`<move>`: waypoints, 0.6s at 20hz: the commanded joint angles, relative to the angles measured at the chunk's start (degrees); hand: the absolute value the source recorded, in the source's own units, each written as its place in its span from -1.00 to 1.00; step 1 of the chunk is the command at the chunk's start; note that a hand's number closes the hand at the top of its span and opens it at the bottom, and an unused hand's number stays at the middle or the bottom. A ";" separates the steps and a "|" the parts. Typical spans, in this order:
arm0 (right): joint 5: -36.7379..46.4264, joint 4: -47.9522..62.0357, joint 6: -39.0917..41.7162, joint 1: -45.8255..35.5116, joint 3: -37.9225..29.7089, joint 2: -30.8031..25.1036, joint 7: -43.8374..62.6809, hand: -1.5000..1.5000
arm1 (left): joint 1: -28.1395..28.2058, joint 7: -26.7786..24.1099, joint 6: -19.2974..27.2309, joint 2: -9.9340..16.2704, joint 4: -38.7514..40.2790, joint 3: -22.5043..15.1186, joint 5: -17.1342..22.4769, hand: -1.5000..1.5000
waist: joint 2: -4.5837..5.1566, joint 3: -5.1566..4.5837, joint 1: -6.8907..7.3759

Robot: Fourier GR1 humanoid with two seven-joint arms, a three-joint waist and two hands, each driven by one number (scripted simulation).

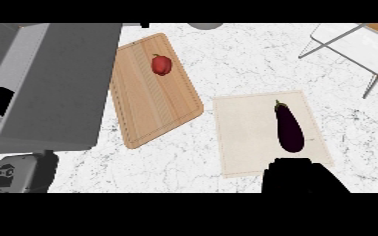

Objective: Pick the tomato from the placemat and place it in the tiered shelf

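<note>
Black and seen only as a dark mass at six o'clock, the right hand (299, 176) overlapped the beige cloth placemat (247, 130); whether it was open could not be told, and nothing was seen held. A dark purple eggplant (289, 129), no tomato, lay at twelve o'clock of it. The approach was judged in hand; a grasp was called for next, then carriage to the white wire tiered shelf (347, 45) at one o'clock.

Eggplant (290, 130) on placemat (251, 130), board (151, 100) leftward

Kitchen: marble counter (221, 55), cutting board (151, 95) (wooden).

A black hand (299, 176) at the lower right is cut off by the frame's bottom, fingers indistinct, and covers the beige cloth placemat's (251, 130) lower edge. The white wire-frame tiered shelf (347, 45) runs off the upper right.
</note>
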 commanded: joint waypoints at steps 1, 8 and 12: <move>-12.98 -12.69 1.99 4.58 -13.47 -3.97 -1.53 1.00 | 0.85 0.78 -0.42 -0.26 -1.26 -0.32 0.50 0.00 | 0.08 0.07 -0.28; -35.66 -9.59 7.28 -0.63 -38.20 -6.86 3.56 1.00 | 1.34 0.49 -1.28 0.86 -3.29 -0.23 0.38 0.00 | 0.31 -0.04 1.80; -44.20 -5.33 8.93 -8.89 -50.75 -14.31 10.41 1.00 | -2.53 0.96 1.84 -1.55 0.26 -1.43 -1.67 0.00 | 0.41 -0.12 1.34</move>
